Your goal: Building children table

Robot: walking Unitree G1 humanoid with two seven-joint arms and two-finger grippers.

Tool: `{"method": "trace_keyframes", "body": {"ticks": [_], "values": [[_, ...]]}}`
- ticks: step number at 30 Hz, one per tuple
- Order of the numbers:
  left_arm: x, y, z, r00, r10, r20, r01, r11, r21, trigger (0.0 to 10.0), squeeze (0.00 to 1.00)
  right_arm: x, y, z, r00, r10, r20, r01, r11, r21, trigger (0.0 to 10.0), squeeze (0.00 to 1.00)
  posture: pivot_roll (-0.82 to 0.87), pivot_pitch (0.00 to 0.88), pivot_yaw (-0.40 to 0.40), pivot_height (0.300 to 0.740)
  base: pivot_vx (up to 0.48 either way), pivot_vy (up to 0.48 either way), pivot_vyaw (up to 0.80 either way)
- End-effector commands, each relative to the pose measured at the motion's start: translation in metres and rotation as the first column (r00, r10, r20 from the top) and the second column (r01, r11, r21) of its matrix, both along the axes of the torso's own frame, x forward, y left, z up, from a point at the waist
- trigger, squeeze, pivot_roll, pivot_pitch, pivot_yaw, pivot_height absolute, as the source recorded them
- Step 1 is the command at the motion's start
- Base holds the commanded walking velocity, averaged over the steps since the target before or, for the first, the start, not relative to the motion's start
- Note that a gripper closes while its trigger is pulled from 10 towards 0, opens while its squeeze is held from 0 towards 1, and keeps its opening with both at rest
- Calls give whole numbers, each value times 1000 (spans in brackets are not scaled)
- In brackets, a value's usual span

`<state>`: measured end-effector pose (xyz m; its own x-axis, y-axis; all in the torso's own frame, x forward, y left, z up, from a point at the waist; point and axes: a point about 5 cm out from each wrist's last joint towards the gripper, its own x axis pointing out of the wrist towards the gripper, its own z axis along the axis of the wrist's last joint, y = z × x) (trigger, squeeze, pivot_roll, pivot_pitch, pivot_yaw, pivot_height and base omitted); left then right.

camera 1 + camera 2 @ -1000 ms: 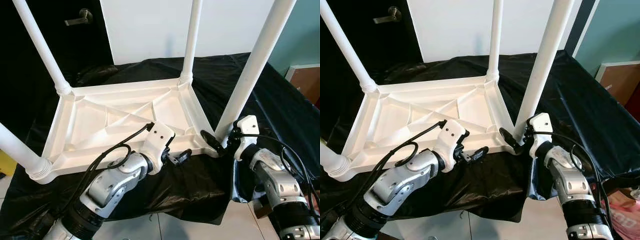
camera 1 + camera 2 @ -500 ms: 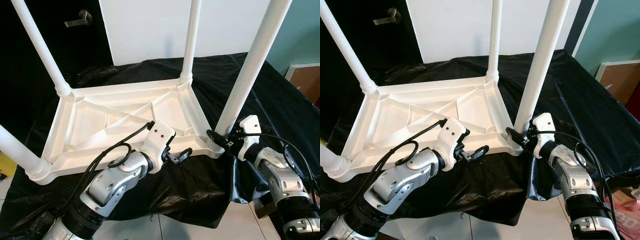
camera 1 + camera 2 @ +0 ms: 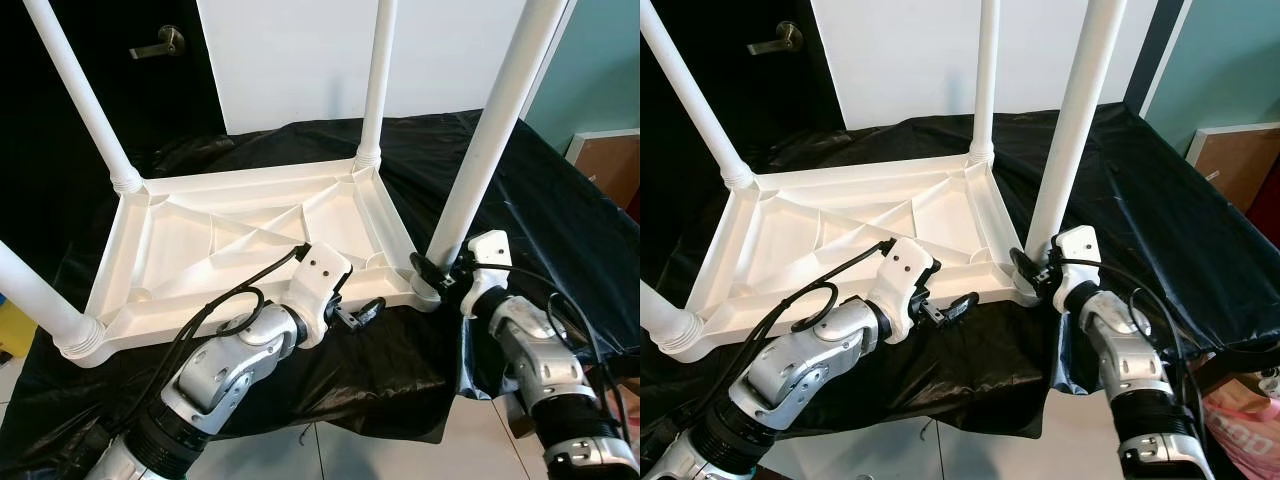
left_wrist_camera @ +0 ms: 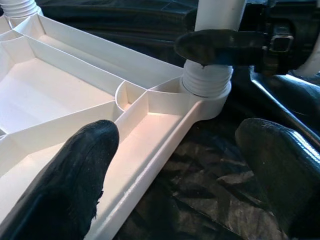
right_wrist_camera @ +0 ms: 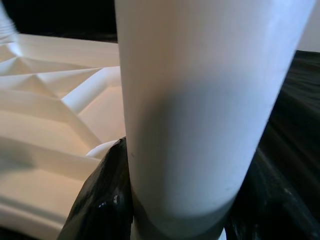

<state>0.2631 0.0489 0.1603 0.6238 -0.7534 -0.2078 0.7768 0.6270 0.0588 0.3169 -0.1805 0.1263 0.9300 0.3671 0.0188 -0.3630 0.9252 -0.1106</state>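
My right gripper (image 3: pixel 440 277) has closed in on the base of the near-right leg (image 3: pixel 487 140) over the past second; its black fingers now clasp the white tube just above the threaded socket (image 4: pixel 206 82), where a moment ago they already stood around it. The upturned children's tabletop (image 3: pixel 240 240) lies on the black cloth (image 3: pixel 560 200), all four legs pointing upward. My left gripper (image 3: pixel 360 312) hovers with fingers spread wide astride the tabletop's near rim. With the leg now in hand, a tightening twist looks like the next step.
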Motion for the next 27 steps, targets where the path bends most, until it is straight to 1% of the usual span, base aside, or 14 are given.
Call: {"method": "trace_keyframes", "body": {"ticks": [1,2,5,7,8,10,12,14,15,17,18,20,23,27], "values": [[-8,-4,-6,989,-143,-44,144,990,5,10000,0,-4,3,-17,994,-69,-79,70,998,3,10000,0,-64,15,-3,740,0,0,0],[-9,-5,-5,989,-144,-44,144,990,5,10000,0,-4,8,-19,992,-99,-82,101,995,16,10000,0,-64,15,-6,740,0,0,0],[-9,-5,-5,989,-144,-44,144,990,4,10000,0,-5,11,-19,989,-121,-84,123,992,24,10000,0,-64,15,-6,740,0,0,0],[-10,-5,-6,988,-145,-45,146,989,3,10000,0,-7,21,-24,968,-233,-97,239,969,56,10000,0,-61,16,-13,740,0,0,0],[-10,-6,-6,988,-146,-45,146,989,2,10000,0,-8,23,-25,958,-268,-99,275,959,67,10000,0,-59,17,-16,740,0,0,0],[-10,-6,-6,988,-145,-46,145,989,1,10000,0,-8,25,-26,950,-294,-103,302,950,75,10000,0,-59,18,-16,740,0,0,0],[-11,-6,-6,989,-142,-47,142,990,0,10000,0,-11,35,-30,931,-341,-128,354,931,95,10000,0,-59,18,-18,740,0,0,0],[-11,-6,-6,989,-140,-48,141,990,-1,10000,0,-12,38,-32,927,-350,-136,364,926,100,10000,0,-59,18,-18,740,0,0,0],[-11,-6,-6,989,-140,-48,141,990,-1,10000,0,-12,38,-32,927,-350,-136,364,926,100,10000,0,-59,18,-18,740,0,0,0],[-11,-7,-6,989,-141,-49,141,990,-3,10000,0,-15,54,-33,940,-307,-149,326,936,129,10000,0,-63,17,-16,740,0,0,0],[-11,-7,-7,989,-142,-50,142,990,-3,10000,0,-17,64,-33,954,-256,-153,278,951,139,10000,0,-66,18,-16,740,0,0,0],[-11,-7,-7,989,-142,-50,142,990,-2,10000,0,-19,76,-33,968,-197,-156,220,964,150,10000,0,-66,16,-16,740,0,0,0],[-9,-5,-7,989,-141,-48,141,990,-1,10000,0,-20,83,-33,971,-177,-162,201,968,148,10000,0,-66,15,-16,740,0,0,0],[-9,-5,-7,989,-139,-47,139,990,0,10000,0,-20,86,-31,973,-180,-147,201,970,139,10000,0,-66,17,-14,740,0,0,0]]}}
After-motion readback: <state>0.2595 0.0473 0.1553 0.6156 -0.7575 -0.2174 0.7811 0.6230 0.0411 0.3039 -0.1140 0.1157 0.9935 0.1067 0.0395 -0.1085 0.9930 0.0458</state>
